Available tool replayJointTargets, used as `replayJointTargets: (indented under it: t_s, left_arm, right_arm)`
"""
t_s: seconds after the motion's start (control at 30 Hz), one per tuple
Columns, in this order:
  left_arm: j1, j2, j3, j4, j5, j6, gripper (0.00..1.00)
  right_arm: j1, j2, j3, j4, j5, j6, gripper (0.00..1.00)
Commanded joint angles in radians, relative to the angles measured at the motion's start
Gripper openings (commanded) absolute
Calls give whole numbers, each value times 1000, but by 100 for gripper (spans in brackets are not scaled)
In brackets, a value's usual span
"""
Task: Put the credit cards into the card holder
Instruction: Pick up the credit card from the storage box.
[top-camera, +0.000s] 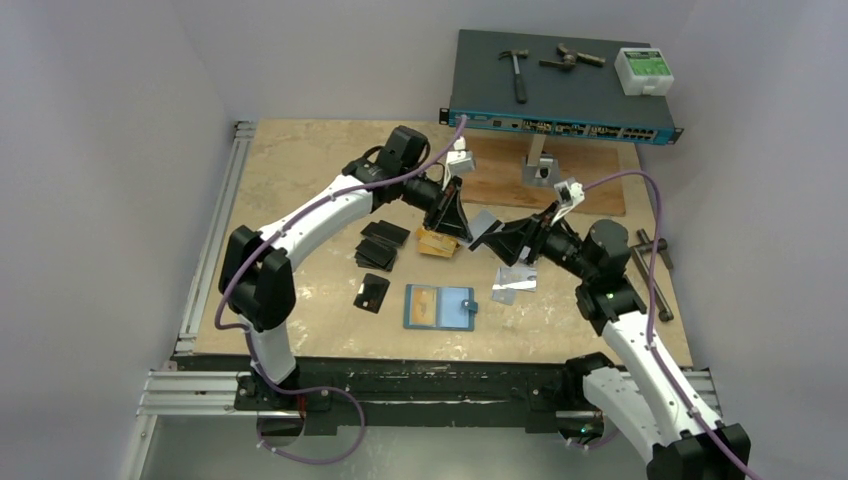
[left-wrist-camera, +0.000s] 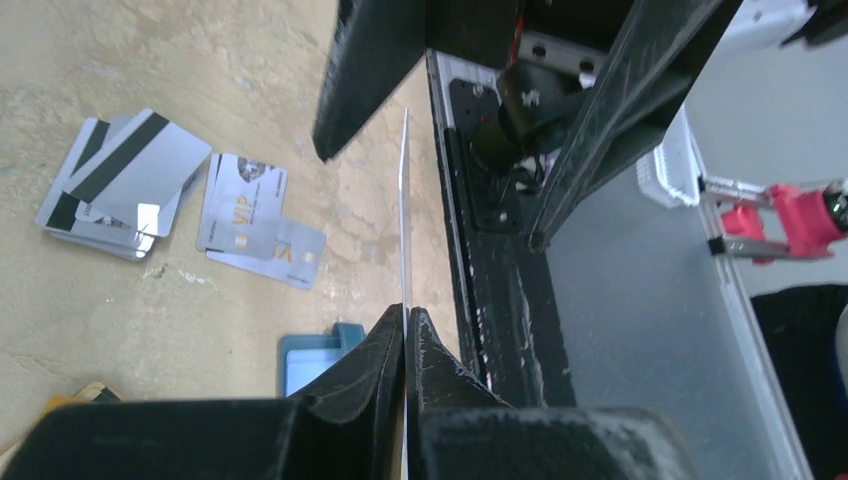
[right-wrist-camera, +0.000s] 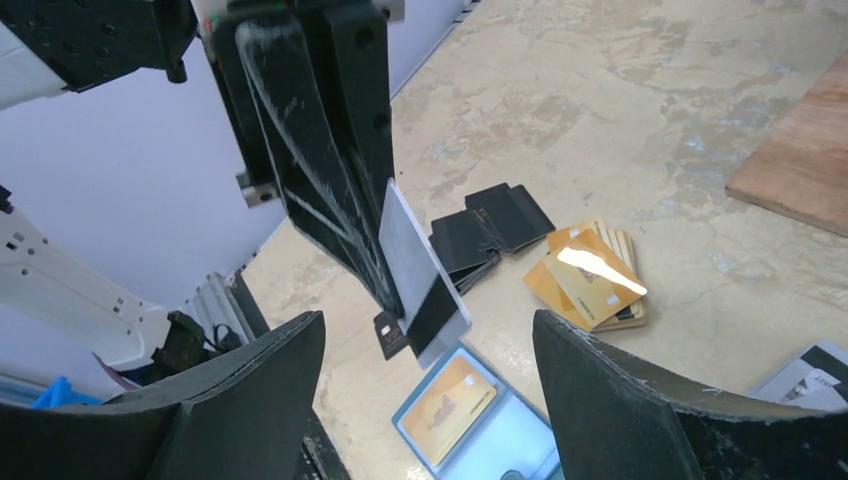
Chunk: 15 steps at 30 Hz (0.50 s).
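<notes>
The left gripper (left-wrist-camera: 406, 318) was pinched tight on one thin silver-white plastic card (right-wrist-camera: 412, 262), its two black fingers pressed flat against the card's faces at one long side. The card stuck straight out beyond those fingertips, its long axis across the fingers and its free edge aimed at the right gripper (right-wrist-camera: 428, 325). In the left wrist view it showed only as a thin bright edge. In the right wrist view one face showed, with a dark magnetic stripe running along one long side.

The right gripper's jaws stood wide apart, one on each side of the card's free edge, and neither finger touched it. The card was held up in the air above the beige stone-patterned table (top-camera: 300, 170), over the middle of the work area.

The small teal-blue leather-like folding card holder (top-camera: 440, 307) lay open and flat near the front edge of the table, closer to the arm bases than both grippers, with an orange-gold card (right-wrist-camera: 452, 408) in one pocket. Beyond it lay a stack of orange-gold cards (top-camera: 436, 242), with the glossy black cards (top-camera: 380, 245) to its left. The loose silver-white cards (top-camera: 515, 280) lay on the table beneath the right gripper.
</notes>
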Motion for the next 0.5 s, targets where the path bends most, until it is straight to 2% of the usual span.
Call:
replayJointTargets:
  t_s: [0.0, 0.07, 0.2, 0.27, 0.37, 0.47]
  left_arm:
    - [13, -78, -28, 215, 30, -307, 0]
    - [11, -89, -43, 253, 29, -363, 0]
    - [3, -110, -60, 287, 36, -414, 0]
    - [-3, -114, -61, 281, 38, -418, 0]
    - [-10, -117, -64, 285, 42, -431, 0]
    - [-17, -116, -63, 291, 47, -445, 0]
  right_arm:
    - [5, -43, -58, 155, -5, 101, 76]
    - [5, -33, -85, 254, -16, 164, 74]
    - [5, 13, -99, 411, -15, 274, 61]
    - [4, 31, -98, 472, -3, 310, 48]
    - [5, 54, -92, 519, 21, 349, 25]
    - [5, 73, -92, 557, 13, 374, 13]
